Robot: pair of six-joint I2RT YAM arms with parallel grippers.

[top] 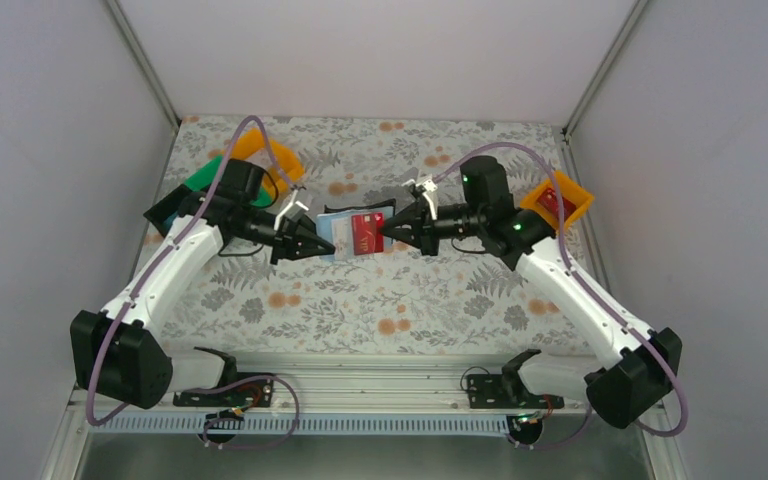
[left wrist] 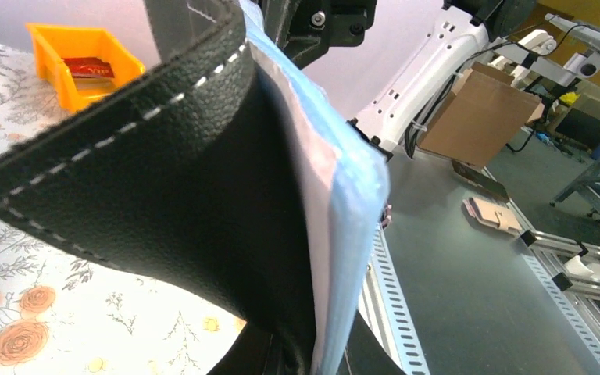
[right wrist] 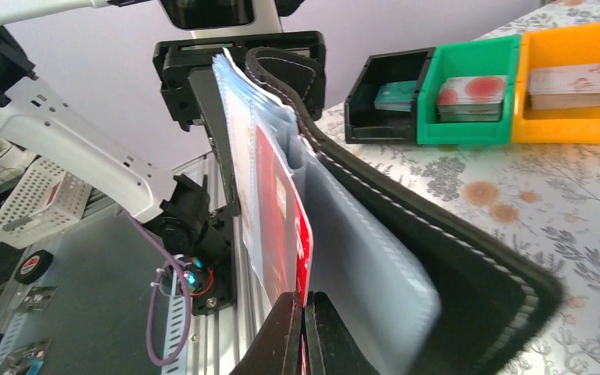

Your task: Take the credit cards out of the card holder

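The card holder [top: 345, 232] is held open above the table's middle, its grey-blue inside up. My left gripper [top: 322, 246] is shut on its left edge; the left wrist view shows its black stitched outside [left wrist: 203, 195] and blue lining filling the frame. My right gripper [top: 388, 229] is shut on the red credit card [top: 368, 232], which lies in a pocket of the holder. In the right wrist view the red card [right wrist: 291, 226] stands edge-on between my right gripper's [right wrist: 304, 312] closed fingers, beside the holder's grey-blue pocket [right wrist: 367, 266]. A teal card [right wrist: 394, 96] lies in the black bin.
Black [right wrist: 387, 105], green [right wrist: 469, 90] and orange [right wrist: 566, 82] bins with cards stand at the far left of the table. Another orange bin [top: 557, 203] with a red card stands at the far right, also in the left wrist view [left wrist: 82, 69].
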